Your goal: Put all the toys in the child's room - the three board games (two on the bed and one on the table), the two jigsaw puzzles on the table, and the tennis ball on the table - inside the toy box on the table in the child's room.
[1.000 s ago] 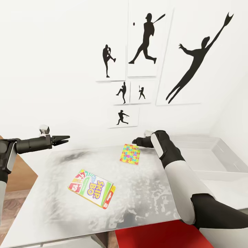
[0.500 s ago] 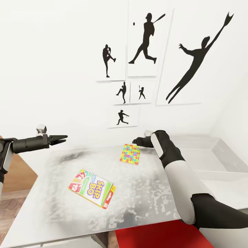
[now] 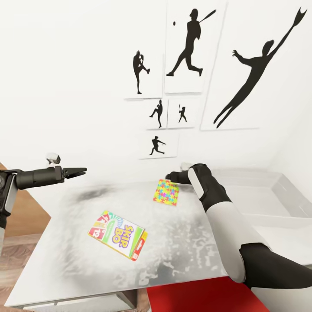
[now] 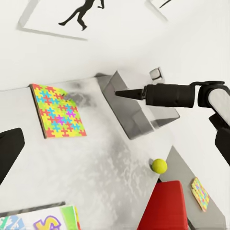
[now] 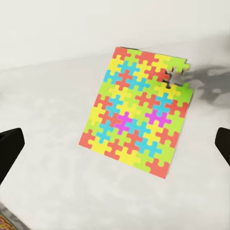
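On the pale table (image 3: pixel 182 255) lies the white SKIP BO board game (image 3: pixel 117 234), its corner also in the left wrist view (image 4: pixel 38 221). A multicoloured jigsaw puzzle (image 3: pixel 166 193) (image 5: pixel 139 117) (image 4: pixel 57 111) lies flat near the wall. My right gripper (image 5: pixel 115 146) hovers open just over it, with a finger at each side. My left gripper (image 3: pixel 80 172) hangs open above the table's far left corner, holding nothing. The grey toy box (image 3: pixel 260 195) (image 4: pixel 134 112) stands at the right. The tennis ball (image 4: pixel 159 166) rests by it. A second jigsaw (image 4: pixel 200 194) lies further off.
Black baseball silhouette pictures (image 3: pixel 186 43) hang on the white wall behind the table. A red object (image 3: pixel 195 297) sits below the table's near edge. Wood floor (image 3: pixel 21 260) shows at the left. My right forearm (image 3: pixel 221 216) crosses the table between the jigsaw and the toy box.
The head view has shifted a little, so the wall pictures sit further right. My left gripper drifted slightly left. The board game and jigsaw have not moved.
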Controlling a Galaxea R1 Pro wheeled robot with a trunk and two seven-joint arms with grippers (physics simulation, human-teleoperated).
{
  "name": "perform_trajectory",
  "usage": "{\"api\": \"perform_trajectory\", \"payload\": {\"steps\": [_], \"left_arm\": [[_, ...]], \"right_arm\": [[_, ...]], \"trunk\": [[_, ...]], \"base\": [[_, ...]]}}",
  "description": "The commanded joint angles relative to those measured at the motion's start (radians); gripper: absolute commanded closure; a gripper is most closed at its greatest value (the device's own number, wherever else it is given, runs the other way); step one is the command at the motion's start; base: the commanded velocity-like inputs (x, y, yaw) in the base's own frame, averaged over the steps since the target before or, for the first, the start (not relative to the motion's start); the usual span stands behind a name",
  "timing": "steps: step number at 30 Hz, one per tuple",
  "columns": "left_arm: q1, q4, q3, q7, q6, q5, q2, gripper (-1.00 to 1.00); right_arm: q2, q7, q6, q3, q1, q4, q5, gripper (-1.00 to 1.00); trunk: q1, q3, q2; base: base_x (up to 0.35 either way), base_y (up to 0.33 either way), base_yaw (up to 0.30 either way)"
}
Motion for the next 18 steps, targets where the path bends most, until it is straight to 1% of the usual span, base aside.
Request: {"api": "perform_trajectory", "payload": {"steps": [1,6,8,14,18], "left_arm": [[-0.001,-0.003,-0.005,-0.007,0.011,0.001,-0.001,-1.0],[-0.001,-0.012,-0.024,-0.023,0.011,0.001,-0.008,-1.0],[-0.001,-0.017,-0.03,-0.027,0.011,0.002,-0.019,-1.0],[-0.001,-0.025,-0.037,-0.031,0.011,0.001,-0.045,-1.0],[-0.001,-0.028,-0.038,-0.032,0.011,0.001,-0.054,-1.0]], "right_arm": [[0.0,-0.004,0.001,0.002,-0.001,-0.001,-0.006,-1.0],[0.0,-0.004,-0.007,0.008,-0.001,-0.001,-0.007,-1.0],[0.0,-0.004,-0.009,0.01,-0.001,-0.001,-0.007,-1.0],[0.0,-0.003,-0.011,0.012,-0.001,0.0,-0.007,-1.0],[0.0,-0.002,-0.011,0.012,-0.001,0.001,-0.007,-1.0]], "trunk": [[0.001,-0.004,-0.002],[0.001,-0.011,-0.002],[0.001,-0.014,-0.002],[0.001,-0.024,-0.002],[0.001,-0.03,-0.002]], "base": [[0.0,0.0,0.087],[0.0,0.0,0.088],[0.0,0.0,0.089],[0.0,0.0,0.089],[0.0,0.0,0.09]]}}
